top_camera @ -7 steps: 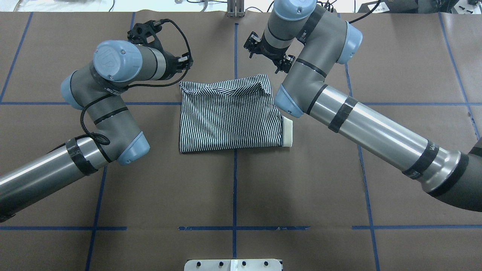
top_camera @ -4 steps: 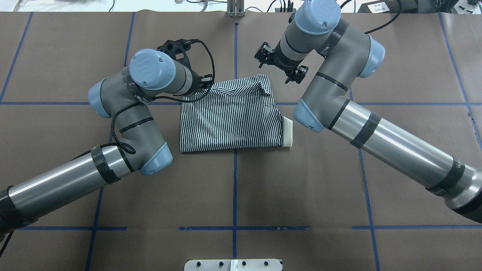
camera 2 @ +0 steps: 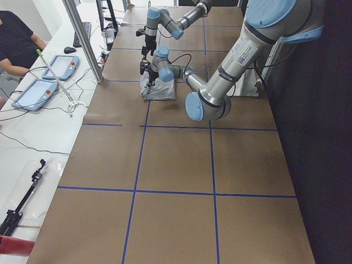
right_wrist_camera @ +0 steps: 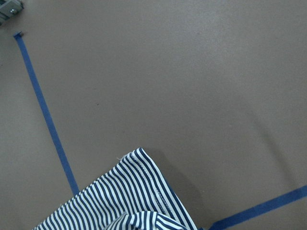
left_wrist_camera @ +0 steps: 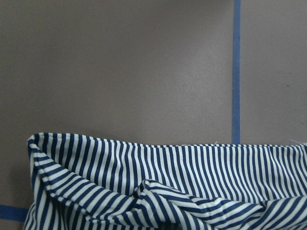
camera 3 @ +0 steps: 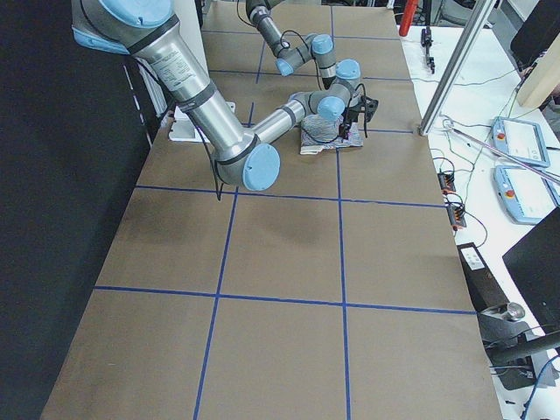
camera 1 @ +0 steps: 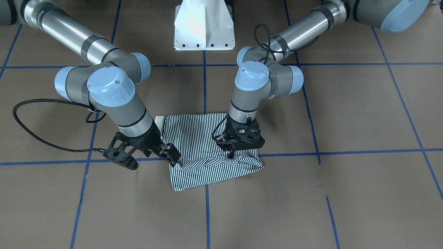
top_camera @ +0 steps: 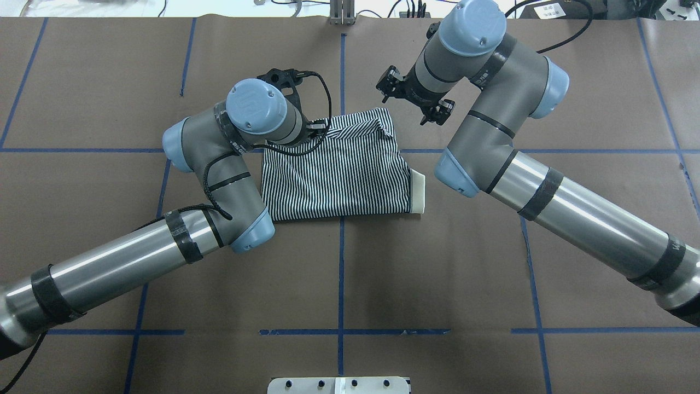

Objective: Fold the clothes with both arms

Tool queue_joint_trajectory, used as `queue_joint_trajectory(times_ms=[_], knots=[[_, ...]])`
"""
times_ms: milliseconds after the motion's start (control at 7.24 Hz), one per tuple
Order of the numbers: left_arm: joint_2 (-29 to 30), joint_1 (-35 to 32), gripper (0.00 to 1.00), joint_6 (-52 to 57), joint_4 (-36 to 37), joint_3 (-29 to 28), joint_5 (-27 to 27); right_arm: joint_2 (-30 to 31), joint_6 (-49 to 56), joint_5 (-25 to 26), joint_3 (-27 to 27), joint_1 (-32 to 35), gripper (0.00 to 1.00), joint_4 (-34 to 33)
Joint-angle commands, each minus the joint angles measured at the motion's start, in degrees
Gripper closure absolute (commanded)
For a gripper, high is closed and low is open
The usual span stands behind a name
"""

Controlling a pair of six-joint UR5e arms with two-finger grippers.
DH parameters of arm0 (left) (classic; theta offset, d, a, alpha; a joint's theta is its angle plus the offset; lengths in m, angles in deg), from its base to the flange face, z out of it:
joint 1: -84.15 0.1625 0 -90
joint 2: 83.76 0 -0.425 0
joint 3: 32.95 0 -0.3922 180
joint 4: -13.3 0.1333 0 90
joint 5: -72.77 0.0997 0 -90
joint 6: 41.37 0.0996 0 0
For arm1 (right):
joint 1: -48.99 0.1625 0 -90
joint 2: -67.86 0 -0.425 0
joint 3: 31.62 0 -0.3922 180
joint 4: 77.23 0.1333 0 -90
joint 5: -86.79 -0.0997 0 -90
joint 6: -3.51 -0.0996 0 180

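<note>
At centre of the brown table (top_camera: 437, 273), across a blue tape line (top_camera: 340, 273): one polo shirt (top_camera: 336, 175), thin navy-and-white stripes, already folded down to a rough rectangle. Near and side edges flat and fairly straight; far edge rumpled, with a rolled lip and a loose pucker along the hem. Cream-white collar (top_camera: 418, 191) poking out at the side on the robot's right, toward the near corner. Buttons and label not visible. Left gripper (camera 1: 231, 152) down on the far hem beside the pucker, touching cloth; right gripper (camera 1: 171, 157) at the other far corner, just at the edge. Fingers of the left shut, apparently pinching thin cloth; those of the right wide open. Step judged: taking hold of the far edge with the left gripper alone for a further fold toward the robot. Next move judged to need a firm pinch through all layers at the far edge by the left gripper alone, then an even lift and carry, lest the stack slide or the hem bunch further.
</note>
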Motion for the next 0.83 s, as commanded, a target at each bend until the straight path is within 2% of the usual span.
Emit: queue_joint_trajectory(times_ms=[0, 138, 276, 552, 690], knots=[[1.0, -2.8, 1.00, 3.1, -6.0, -5.4, 0.2, 2.4, 0.0, 0.0, -2.7, 0.0, 0.00, 0.0], [3.1, -3.6, 1.00, 3.4, -9.0, -9.4, 0.2, 3.3, 0.0, 0.0, -3.7, 0.0, 0.00, 0.0], [3.9, -3.6, 1.00, 3.4, -11.0, -10.9, 0.3, 3.5, 0.0, 0.0, -3.7, 0.0, 0.00, 0.0], [5.2, -7.3, 1.00, 3.5, -11.2, -10.3, -0.5, 5.2, 0.1, -0.5, -5.8, 0.1, 0.00, -0.1], [4.3, -10.1, 1.00, 5.9, -11.1, -8.6, -4.2, 7.2, 1.5, -1.8, -7.2, 1.9, 0.00, -0.2]])
